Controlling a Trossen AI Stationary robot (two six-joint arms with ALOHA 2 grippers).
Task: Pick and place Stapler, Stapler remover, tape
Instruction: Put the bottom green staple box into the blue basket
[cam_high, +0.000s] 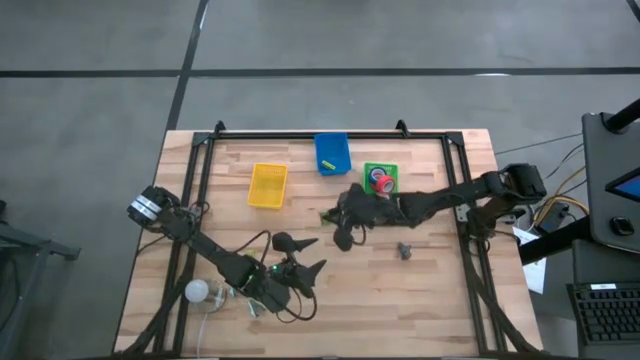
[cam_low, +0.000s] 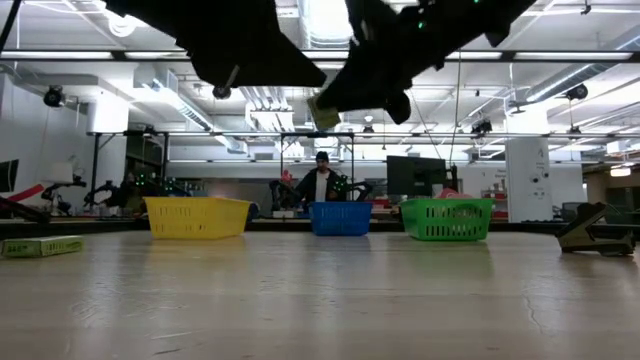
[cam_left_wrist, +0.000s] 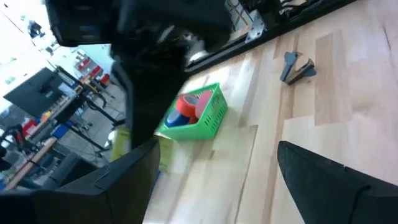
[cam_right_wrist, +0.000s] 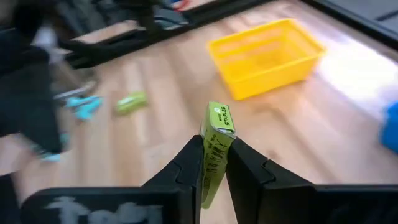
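The left gripper (cam_high: 308, 268) hangs well above the near table, fingers spread wide, nothing between them. In its wrist view the stapler remover (cam_left_wrist: 297, 67) lies well beyond the fingertips: small, hard and light by its look, best pinched across its body. The right gripper (cam_right_wrist: 214, 163) is clamped on a small green box (cam_right_wrist: 216, 149), thin, stiff and probably light; it stands upright between the fingers, its top poking past the tips. The tape (cam_high: 381, 182) sits in the green basket (cam_high: 380, 167) just beyond.

We see bright ceiling lights (cam_low: 325, 20) glaring in the low view; both arms silhouette. Wrist views look motion-blurred, perhaps; the table (cam_high: 330, 300) is evenly lit.
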